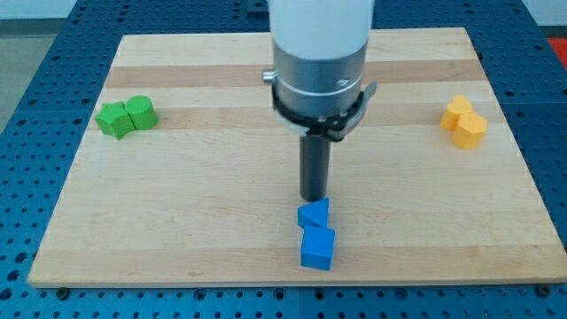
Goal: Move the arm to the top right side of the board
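Note:
My tip [314,197] is the lower end of a dark rod under a white and grey arm, near the middle of the wooden board [221,221], a little toward the view's bottom. Just below the tip sits a blue triangular block [314,213], with a blue cube [318,248] right below that. The tip is touching or almost touching the upper blue block. Two green blocks [127,116] sit side by side at the view's left. Two yellow-orange blocks [465,123] sit together at the view's right.
The board lies on a blue perforated table [27,80]. The arm's wide body [319,62] hides the board's top middle.

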### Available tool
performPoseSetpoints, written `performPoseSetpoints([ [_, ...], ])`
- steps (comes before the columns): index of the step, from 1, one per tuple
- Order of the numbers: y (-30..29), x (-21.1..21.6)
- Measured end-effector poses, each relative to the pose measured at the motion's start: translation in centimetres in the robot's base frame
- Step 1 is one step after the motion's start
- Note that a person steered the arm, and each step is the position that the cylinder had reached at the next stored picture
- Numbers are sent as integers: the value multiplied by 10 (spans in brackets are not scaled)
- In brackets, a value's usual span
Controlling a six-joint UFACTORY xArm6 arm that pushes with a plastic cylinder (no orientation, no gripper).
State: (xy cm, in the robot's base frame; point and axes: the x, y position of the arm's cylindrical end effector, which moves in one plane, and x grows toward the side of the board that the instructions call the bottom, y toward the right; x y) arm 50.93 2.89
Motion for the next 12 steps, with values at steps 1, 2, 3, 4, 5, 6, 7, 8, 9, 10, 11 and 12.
performPoseSetpoints([
  [1,33,-4],
  [2,79,-4],
  [3,112,-4],
  [4,116,-4],
  [5,124,-4],
  [6,115,-9],
  [7,91,-23],
  [8,64,-41],
  [9,56,-68],
  [10,56,-121],
  [11,71,-183],
  [12,119,-239],
])
